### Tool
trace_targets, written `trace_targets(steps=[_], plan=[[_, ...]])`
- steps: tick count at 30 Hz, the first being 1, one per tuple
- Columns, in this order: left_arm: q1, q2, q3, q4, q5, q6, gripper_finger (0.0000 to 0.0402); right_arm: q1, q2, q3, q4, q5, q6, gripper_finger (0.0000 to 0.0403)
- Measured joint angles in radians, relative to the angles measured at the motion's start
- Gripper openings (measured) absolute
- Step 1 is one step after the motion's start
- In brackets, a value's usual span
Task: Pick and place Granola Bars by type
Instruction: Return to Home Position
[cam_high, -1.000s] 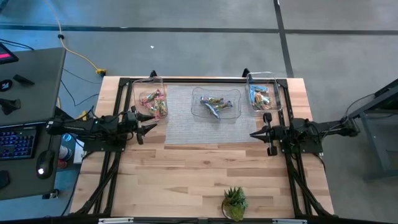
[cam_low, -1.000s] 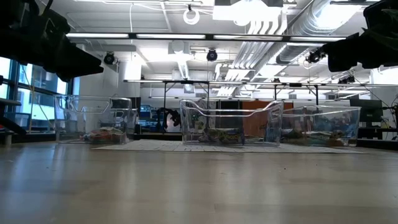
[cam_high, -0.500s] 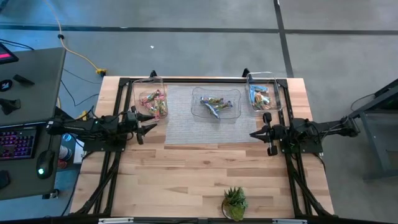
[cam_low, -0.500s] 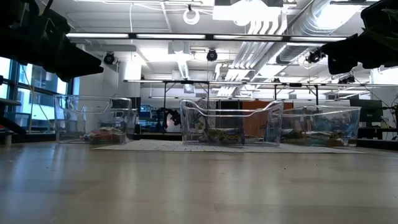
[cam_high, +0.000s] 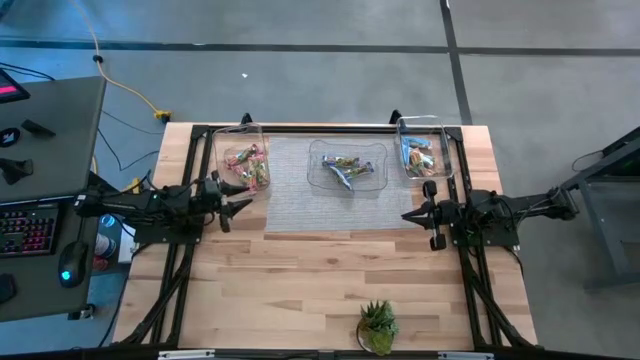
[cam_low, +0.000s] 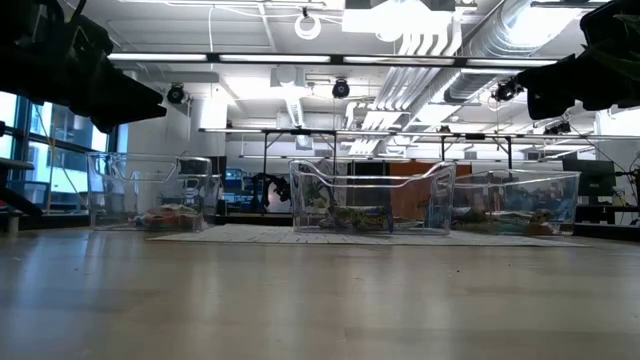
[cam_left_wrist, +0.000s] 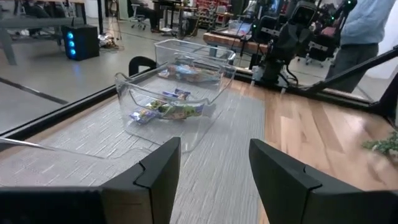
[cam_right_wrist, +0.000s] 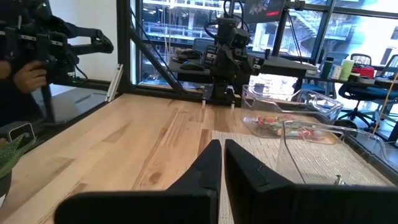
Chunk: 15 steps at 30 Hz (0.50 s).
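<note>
Three clear bins (cam_high: 380, 150) of granola bars (cam_high: 345, 165) on and beside a grey mat (cam_high: 300, 205), left gripper (cam_left_wrist: 213, 147) wide apart, empty, right gripper (cam_right_wrist: 222, 146) pinched together, empty.

The left arm (cam_high: 150, 203) lies stretched out level over the left side of the surface (cam_high: 330, 280), pointing inward toward the opposite arm. The left end effector (cam_high: 245, 206) is empty, and the left wrist view shows its two dark fingers (cam_left_wrist: 152, 177) standing well apart. The right arm (cam_high: 500, 212) mirrors this pose over the right side, level and pointing inward. The right end effector (cam_high: 408, 215) is empty. Its fingers (cam_right_wrist: 205, 168) are drawn together with only a thin slit between them. In the low view both arms hang clear above the surface, one in each upper corner.
</note>
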<state>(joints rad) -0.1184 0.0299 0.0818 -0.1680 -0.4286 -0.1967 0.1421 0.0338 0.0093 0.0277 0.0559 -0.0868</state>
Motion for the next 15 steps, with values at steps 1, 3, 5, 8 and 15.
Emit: trace_targets(steps=[1,3,5,8,15], plan=[[0.000,0.000,0.000,-0.004,0.002,0.008,0.0186,0.000,0.000,0.000,0.000,0.000,0.000,0.0002],[0.000,0.000,0.000,-0.012,0.050,0.061,0.0186,0.000,0.000,0.000,0.000,0.000,0.000,0.0001],[0.000,0.000,0.000,-0.015,0.143,0.124,0.0186,0.000,0.000,0.000,0.000,0.000,0.000,0.0003],[0.000,0.000,0.000,-0.014,0.248,0.168,0.0186,0.000,0.000,0.000,0.000,0.000,0.000,0.0006],[0.000,0.000,0.000,-0.012,0.231,0.137,0.0186,0.000,0.000,0.000,0.000,0.000,0.000,0.0003]])
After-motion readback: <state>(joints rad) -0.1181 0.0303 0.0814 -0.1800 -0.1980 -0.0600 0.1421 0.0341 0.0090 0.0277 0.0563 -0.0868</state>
